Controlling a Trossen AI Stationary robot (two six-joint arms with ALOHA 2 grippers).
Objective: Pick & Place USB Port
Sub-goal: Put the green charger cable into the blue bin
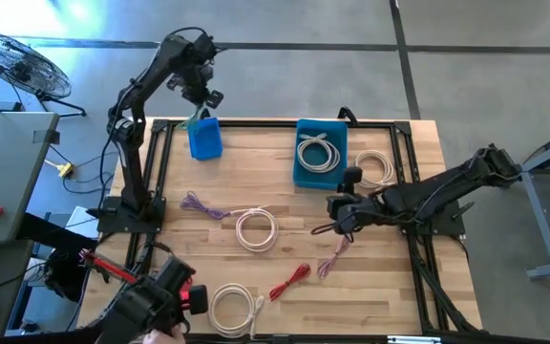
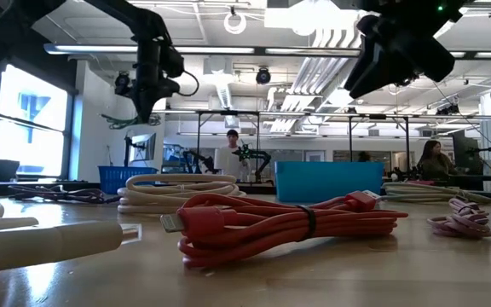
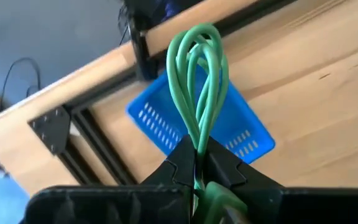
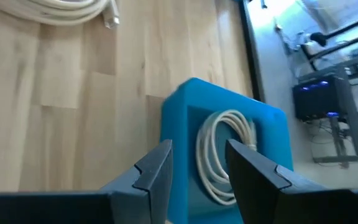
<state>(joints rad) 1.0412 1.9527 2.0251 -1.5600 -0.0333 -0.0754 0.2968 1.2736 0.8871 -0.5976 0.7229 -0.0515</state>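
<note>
Two grippers: left gripper [image 3: 197, 165] clamps a green cable [image 3: 201, 81] above the table-edge blue basket [image 1: 204, 139]; right gripper [image 4: 197, 165], jaws apart, over open wood.

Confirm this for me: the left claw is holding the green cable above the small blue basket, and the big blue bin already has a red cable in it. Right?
Not quite. The left claw does grip the green cable above the small blue basket, but the big blue bin holds a white cable, as the right wrist view shows. The red cable lies on the table.
</note>
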